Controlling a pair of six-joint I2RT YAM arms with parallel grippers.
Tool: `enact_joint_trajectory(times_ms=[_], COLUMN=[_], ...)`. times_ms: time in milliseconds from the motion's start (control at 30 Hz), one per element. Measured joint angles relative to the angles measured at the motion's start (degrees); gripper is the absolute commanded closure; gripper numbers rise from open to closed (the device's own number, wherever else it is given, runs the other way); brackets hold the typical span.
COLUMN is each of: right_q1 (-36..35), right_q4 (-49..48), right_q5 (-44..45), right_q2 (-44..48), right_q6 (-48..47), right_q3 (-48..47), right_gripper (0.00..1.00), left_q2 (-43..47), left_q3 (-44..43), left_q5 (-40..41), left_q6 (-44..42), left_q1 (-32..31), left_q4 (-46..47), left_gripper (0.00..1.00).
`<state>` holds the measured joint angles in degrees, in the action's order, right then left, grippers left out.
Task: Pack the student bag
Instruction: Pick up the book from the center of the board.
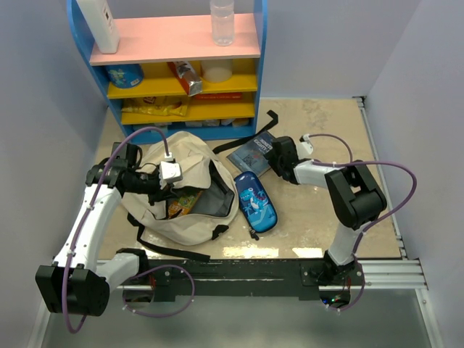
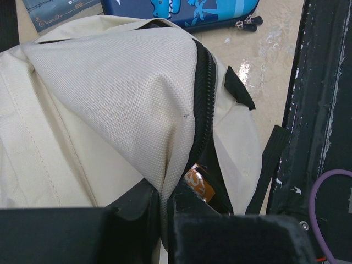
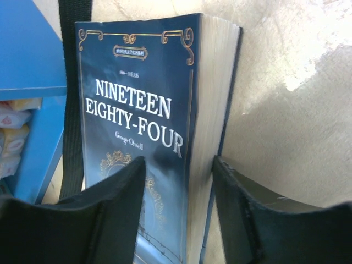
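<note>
Tabletop [image 1: 319, 225]; cream fabric of student bag [image 2: 110, 99] within left tool [image 2: 164, 212].

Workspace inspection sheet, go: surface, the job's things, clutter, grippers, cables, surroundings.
Surface: beige tabletop, glare patches near the front edge.
Job's things: student bag lies unzipped with an orange packet inside. The blue pencil case and Nineteen Eighty-Four paperback are outside the bag, on the table to its right.
Clutter: nothing seen.
Grippers: left gripper is pinched on the bag's fabric beside the zipper. Right gripper has its jaws apart, straddling the paperback's page edge.
Cables: purple cables loop along both arms, and the left one arcs over the bag.
Surroundings: blue shelf unit stocked with snacks, clear bottle on top. Plain walls.
</note>
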<state>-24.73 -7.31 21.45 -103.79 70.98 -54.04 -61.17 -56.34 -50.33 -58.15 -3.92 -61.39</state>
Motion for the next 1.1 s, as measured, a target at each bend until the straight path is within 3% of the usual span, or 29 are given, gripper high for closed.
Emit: enact_joint_trajectory(times_ms=[700, 967, 1100], right_q1=[1.18, 1.29, 1.66], right_q4=[-8.33, -9.9, -17.14], right_q5=[-3.08, -3.37, -4.83], right_q2=[4.98, 2.54, -0.31], right_q6=[-1.84, -1.97, -2.67], right_q3=[3.93, 3.93, 6.45], right_gripper=[0.44, 0.44, 0.44], left_q2=[-0.66, -0.68, -0.68], left_q3=[0.0, 0.0, 0.02], left_q5=[-0.44, -0.42, -0.42], left_q6=[-0.04, -0.13, -0.31], left_q1=[0.0, 0.0, 0.0], left_q4=[0.0, -0.02, -0.15], left_gripper=[1.0, 1.0, 1.0])
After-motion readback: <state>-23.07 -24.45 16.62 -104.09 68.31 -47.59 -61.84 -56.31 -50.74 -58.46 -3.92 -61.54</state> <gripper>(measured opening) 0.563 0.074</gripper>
